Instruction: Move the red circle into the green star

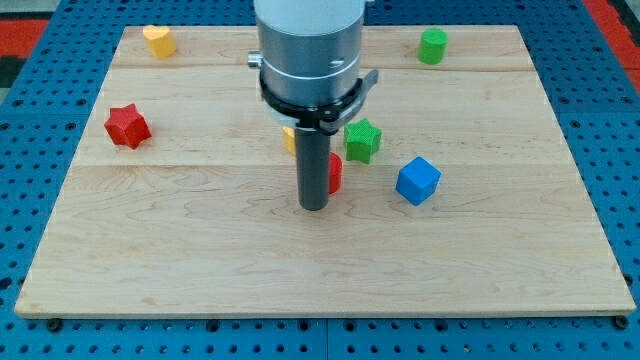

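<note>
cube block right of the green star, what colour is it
Blue. The cube shows clearly in the camera view, apart from the green star.

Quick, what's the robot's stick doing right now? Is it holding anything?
No gripper here: my tip holds nothing; it rests on the wooden board, just at the view's left of the small red circle block, which sits below-left of the green star block.

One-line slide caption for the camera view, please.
My tip at the half-hidden red circle, just below-left of the green star on the wooden board.
</note>
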`<state>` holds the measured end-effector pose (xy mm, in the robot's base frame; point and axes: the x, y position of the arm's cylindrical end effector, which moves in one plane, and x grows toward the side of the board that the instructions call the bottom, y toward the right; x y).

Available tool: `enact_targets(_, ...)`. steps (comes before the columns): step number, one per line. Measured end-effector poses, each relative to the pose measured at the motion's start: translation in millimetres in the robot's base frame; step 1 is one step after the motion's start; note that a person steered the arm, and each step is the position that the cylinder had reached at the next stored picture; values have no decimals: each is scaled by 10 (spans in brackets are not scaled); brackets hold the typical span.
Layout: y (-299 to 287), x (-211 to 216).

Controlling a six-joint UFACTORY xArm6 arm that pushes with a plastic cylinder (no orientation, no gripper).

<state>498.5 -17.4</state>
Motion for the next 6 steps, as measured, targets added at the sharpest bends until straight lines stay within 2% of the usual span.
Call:
enact_targets(1, -248, 0)
enact_targets(2, -241, -67)
enact_targets(3, -19, -198)
enact_targets(5, 907, -414)
enact_targets(6, 1158, -543)
